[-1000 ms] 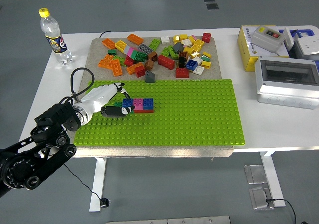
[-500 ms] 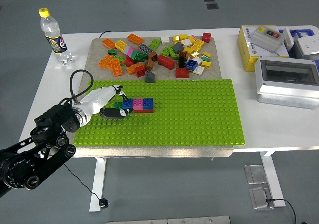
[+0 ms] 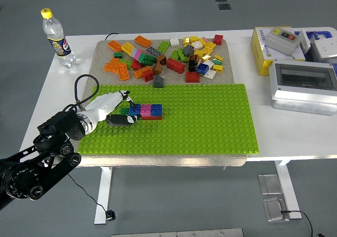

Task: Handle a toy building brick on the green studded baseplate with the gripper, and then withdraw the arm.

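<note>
Brick row (image 3: 146,111) sits on your green baseplate (image 3: 210,121); left hand (image 3: 113,108) has fingers curled at its left end, grip unclear.

Robotics lab, bare grey floor (image 3: 105,8), white height-adjustable table (image 3: 158,152), electrical enclosures (image 3: 303,85), floor sockets (image 3: 223,2), trailing cable (image 3: 87,192), water bottle (image 3: 58,38)

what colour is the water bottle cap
Yellow, on the water bottle cap; head view shows it.
</note>
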Controlling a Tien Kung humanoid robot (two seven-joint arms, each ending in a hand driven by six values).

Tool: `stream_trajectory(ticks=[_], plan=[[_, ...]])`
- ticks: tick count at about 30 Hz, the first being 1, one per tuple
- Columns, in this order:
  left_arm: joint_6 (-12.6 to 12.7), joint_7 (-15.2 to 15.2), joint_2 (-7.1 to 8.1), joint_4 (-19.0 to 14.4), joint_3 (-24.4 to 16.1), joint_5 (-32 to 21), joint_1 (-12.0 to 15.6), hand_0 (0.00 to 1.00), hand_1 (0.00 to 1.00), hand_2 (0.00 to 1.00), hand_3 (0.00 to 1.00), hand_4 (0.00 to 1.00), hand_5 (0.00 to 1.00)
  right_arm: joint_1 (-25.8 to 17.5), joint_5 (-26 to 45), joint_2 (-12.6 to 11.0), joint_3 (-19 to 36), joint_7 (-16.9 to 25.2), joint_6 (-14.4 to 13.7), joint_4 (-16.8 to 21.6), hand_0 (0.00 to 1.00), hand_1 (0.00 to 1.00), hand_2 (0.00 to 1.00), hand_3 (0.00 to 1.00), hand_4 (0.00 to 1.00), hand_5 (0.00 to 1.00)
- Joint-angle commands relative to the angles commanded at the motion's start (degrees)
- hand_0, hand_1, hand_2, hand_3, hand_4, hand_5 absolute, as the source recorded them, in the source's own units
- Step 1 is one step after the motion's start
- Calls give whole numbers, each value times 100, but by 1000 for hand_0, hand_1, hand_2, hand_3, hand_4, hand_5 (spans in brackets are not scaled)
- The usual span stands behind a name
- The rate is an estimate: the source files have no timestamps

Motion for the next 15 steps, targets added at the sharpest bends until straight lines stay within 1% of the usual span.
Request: stream_trajectory(ticks=[15], plan=[[14,-13,-16,-47,45,-45,5,998,970,980,646,728,583,8,7,-8,-3,6,7,2,714,694,748,722,539,728]])
